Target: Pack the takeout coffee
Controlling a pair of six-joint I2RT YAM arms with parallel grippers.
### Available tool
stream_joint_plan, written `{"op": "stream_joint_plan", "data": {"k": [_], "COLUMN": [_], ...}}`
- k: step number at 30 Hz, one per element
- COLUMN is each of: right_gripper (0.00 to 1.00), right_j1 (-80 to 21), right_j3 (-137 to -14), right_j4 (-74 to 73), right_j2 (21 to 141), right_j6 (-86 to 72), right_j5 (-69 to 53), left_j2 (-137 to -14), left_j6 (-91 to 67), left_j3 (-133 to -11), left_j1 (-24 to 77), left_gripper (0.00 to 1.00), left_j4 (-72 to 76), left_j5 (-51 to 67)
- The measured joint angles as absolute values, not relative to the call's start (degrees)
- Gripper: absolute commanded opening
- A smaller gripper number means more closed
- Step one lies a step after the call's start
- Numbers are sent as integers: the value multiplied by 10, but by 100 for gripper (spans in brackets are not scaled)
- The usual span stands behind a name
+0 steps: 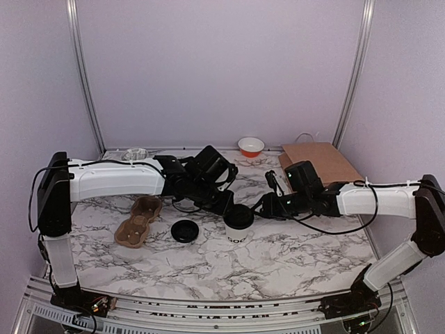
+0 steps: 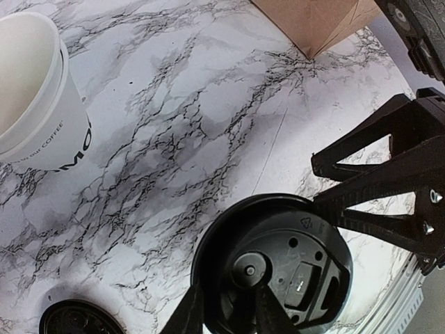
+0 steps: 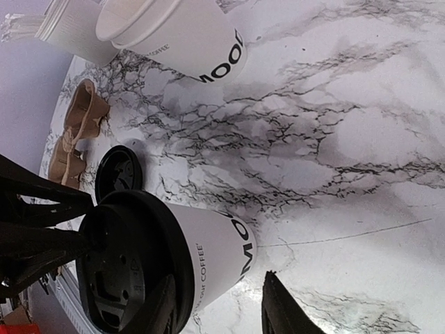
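1. The coffee cup (image 1: 238, 229) stands upright on the marble table (image 1: 292, 257), near its middle, with the black lid seated on top.
2. The left gripper (image 1: 224, 202) reaches the cup from about 10 o'clock. In the left wrist view its fingers (image 2: 186, 313) straddle the near rim of the lid, one outside it and one over the top. I cannot tell whether they pinch the rim.
3. The right gripper (image 3: 219, 292) comes in from about 2 o'clock with its jaws spread apart. The cup wall lies between them, and the far finger is clear of the paper.
4. A loose lid (image 1: 185, 231) lies flat at 9 o'clock from the cup, just beside it.
5. A brown cup carrier (image 1: 139, 221) lies farther out at 9 o'clock, apart from the loose lid.
6. A brown paper bag (image 1: 320, 161) lies flat at about 1 o'clock, near the back wall.
7. An orange-and-white bowl (image 1: 251, 146) sits at 12 o'clock, at the back edge.
8. In the right wrist view an open cup (image 3: 174, 35) stands beyond the coffee cup, with a stack of cups (image 3: 69, 28) just beside it.
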State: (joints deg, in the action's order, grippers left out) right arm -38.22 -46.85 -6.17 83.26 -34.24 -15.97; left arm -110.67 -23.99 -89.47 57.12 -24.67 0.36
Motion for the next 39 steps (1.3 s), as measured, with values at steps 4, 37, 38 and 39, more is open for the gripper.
{"op": "stream_joint_plan", "data": {"k": [4,37,38,39], "right_gripper": [40,35,34,34], "right_j1": [-387,-430,-432,-434], "right_j3": [-496,-597,-600,-602], "right_j4": [-110,-233,-235,-236], "right_j2": [832,846,846,846], "right_j6": [-336,-263,-262,-262], "right_j5": [-141,-84,-83,-83], "left_j2": [-1107,-1039,-1039,-1039], "left_j6": [-237,-358,-359,-361], "left_j3": [-898,-787,-787,-787], "left_j1": [572,523,523,523], "left_gripper": [28,29,29,29], "left_j4": [-249,-185,-183,-181], "left_j5": [-1,86,88,91]}}
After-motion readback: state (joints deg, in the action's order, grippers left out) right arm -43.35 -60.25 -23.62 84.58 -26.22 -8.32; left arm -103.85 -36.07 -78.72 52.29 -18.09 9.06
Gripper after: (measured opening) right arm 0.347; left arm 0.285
